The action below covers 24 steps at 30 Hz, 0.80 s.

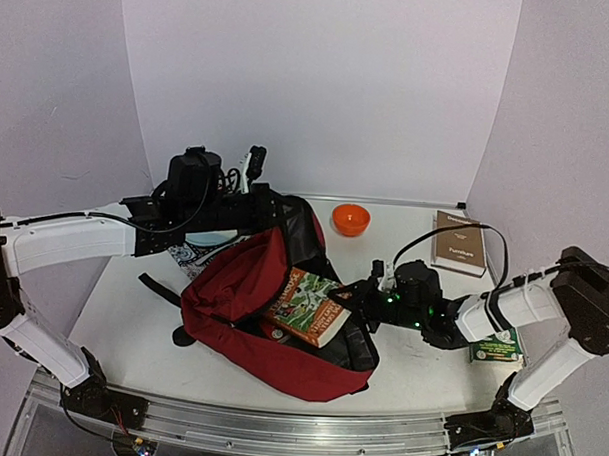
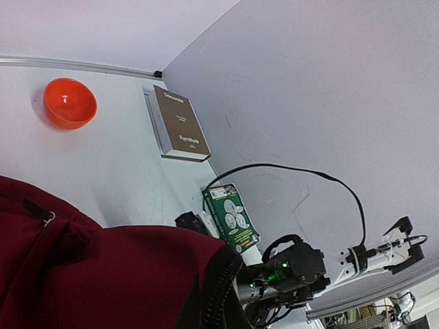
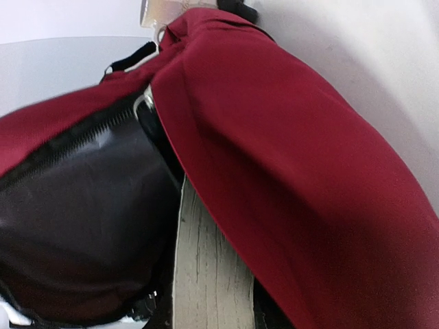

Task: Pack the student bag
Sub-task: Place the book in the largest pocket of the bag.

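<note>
The student bag (image 1: 237,291), dark red, lies open at the middle of the table, and its red cloth covers the lower left of the left wrist view (image 2: 103,274) and most of the right wrist view (image 3: 295,171). My left gripper (image 1: 275,215) is shut on the bag's upper edge and holds the flap up; its fingers are hidden in its own view. A paperback with a green cover (image 1: 307,306) sticks halfway out of the bag's mouth. My right gripper (image 1: 350,295) is shut on it, and the book's pale page edge (image 3: 209,274) sits between the jaws.
An orange bowl (image 1: 351,219) (image 2: 68,103) stands at the back. A brown book (image 1: 459,241) (image 2: 180,123) lies at the back right. A green box (image 1: 497,348) (image 2: 231,216) sits beside the right arm. A patterned item (image 1: 199,252) lies behind the bag, under the left arm.
</note>
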Each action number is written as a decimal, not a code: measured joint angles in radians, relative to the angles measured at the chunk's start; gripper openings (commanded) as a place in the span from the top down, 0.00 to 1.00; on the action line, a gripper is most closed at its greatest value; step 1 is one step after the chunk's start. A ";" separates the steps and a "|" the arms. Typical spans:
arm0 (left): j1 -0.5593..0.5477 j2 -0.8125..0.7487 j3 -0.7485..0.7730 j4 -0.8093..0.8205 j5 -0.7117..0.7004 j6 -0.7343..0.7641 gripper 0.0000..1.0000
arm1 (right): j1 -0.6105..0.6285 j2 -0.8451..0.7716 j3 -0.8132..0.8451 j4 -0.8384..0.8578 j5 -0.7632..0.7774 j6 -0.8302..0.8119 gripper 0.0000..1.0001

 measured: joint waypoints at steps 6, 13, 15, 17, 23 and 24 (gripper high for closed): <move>-0.023 0.000 -0.007 0.022 0.019 -0.029 1.00 | 0.026 0.123 0.101 0.042 0.063 0.002 1.00; -0.039 0.000 -0.026 0.057 0.025 -0.047 1.00 | 0.063 0.212 0.182 0.065 0.168 -0.001 1.00; -0.042 0.000 -0.027 0.059 0.026 -0.050 1.00 | 0.072 0.230 0.196 0.068 0.204 -0.001 1.00; -0.046 0.000 -0.027 0.066 0.026 -0.053 1.00 | 0.081 0.249 0.207 0.074 0.235 0.000 1.00; -0.055 0.000 -0.036 0.081 0.027 -0.056 1.00 | 0.111 0.323 0.262 0.099 0.307 0.001 1.00; -0.056 0.000 -0.039 0.083 0.027 -0.058 1.00 | 0.120 0.335 0.274 0.099 0.319 0.001 1.00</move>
